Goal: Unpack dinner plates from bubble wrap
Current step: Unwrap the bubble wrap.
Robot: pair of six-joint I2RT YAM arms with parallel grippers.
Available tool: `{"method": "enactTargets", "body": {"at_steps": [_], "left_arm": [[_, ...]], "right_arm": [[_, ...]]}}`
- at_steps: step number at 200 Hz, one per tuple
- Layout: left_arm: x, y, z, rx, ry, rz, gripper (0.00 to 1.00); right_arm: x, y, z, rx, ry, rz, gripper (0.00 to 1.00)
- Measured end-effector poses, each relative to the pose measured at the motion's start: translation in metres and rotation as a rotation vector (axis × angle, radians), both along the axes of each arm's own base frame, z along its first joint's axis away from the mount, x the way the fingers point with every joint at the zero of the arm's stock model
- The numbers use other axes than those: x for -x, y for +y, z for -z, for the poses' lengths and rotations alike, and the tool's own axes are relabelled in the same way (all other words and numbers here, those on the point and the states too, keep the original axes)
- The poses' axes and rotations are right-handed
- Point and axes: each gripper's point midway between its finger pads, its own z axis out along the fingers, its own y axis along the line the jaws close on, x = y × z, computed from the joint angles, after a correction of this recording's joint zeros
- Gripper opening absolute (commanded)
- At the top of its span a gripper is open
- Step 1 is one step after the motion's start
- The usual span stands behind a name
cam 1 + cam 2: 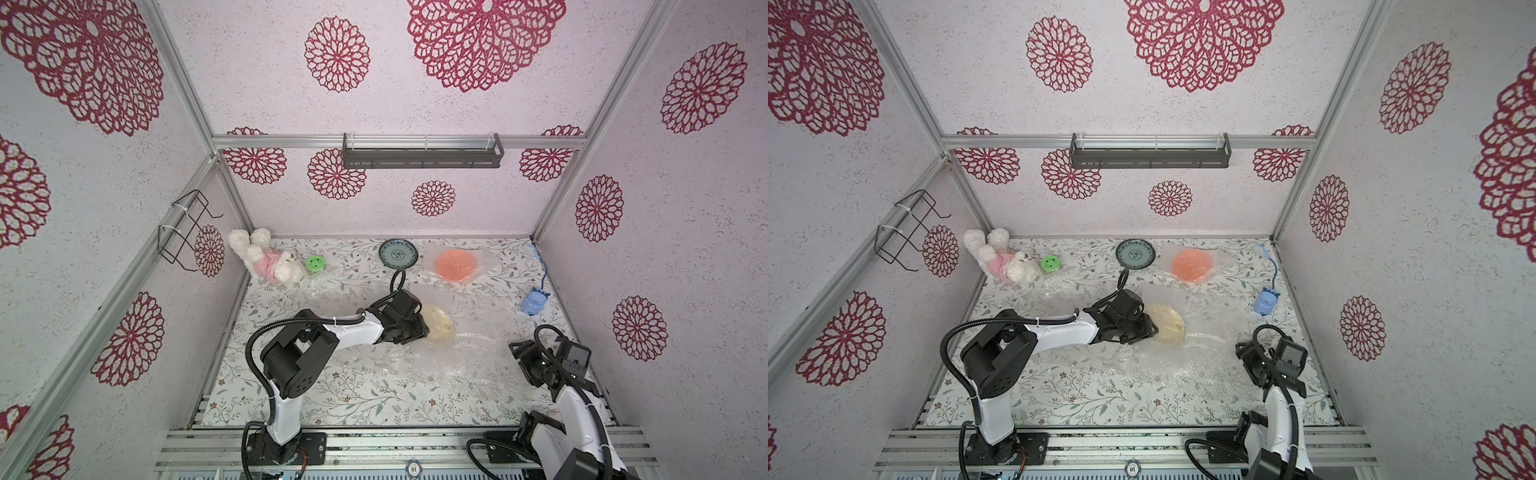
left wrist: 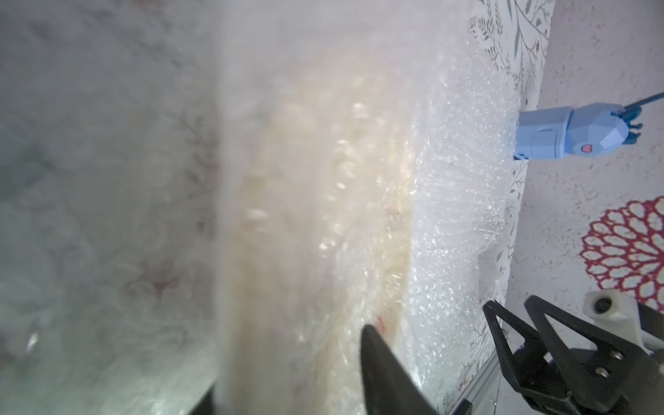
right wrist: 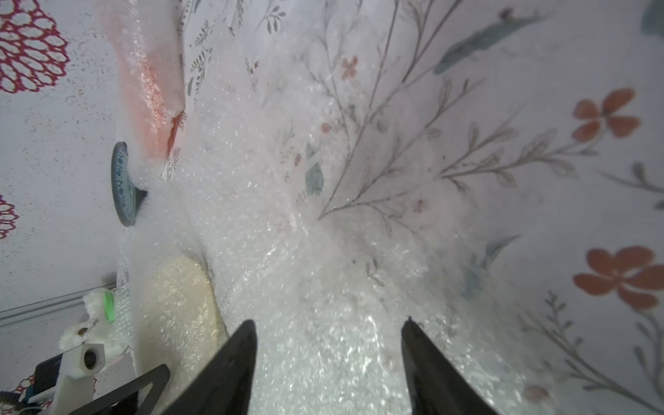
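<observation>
Now: cream plate wrapped, at left pincer, grip unclear.
Wide open, empty: right pincer, bubble wrap beneath.

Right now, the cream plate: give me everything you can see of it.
The cream plate is round, pale and shallow. Clear bubble wrap covers it, blurring its surface, and only faint reddish specks show through. It sits mid-way across the floral tabletop and looks tilted rather than flat. The left gripper is against its side, but a grip can't be confirmed.
</observation>
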Motion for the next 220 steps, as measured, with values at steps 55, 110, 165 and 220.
{"method": "enactTargets", "body": {"at_steps": [55, 110, 165, 220], "left_arm": [[0.009, 0.041, -0.044, -0.067, -0.106, -0.037, 1.00], [-0.009, 0.128, -0.069, -0.193, -0.169, -0.182, 0.97], [-0.003, 0.198, -0.028, -0.347, -0.047, -0.251, 0.97], [0.026, 0.216, 0.013, -0.406, 0.052, -0.245, 0.97]], "right_arm": [[-0.028, 0.000, -0.058, 0.112, -0.139, -0.075, 0.99], [-0.049, 0.101, -0.048, 0.103, -0.121, -0.459, 0.99], [-0.048, 0.133, 0.001, 0.073, -0.009, -0.558, 0.99], [-0.068, 0.137, 0.013, 0.068, -0.026, -0.559, 0.99]]}}
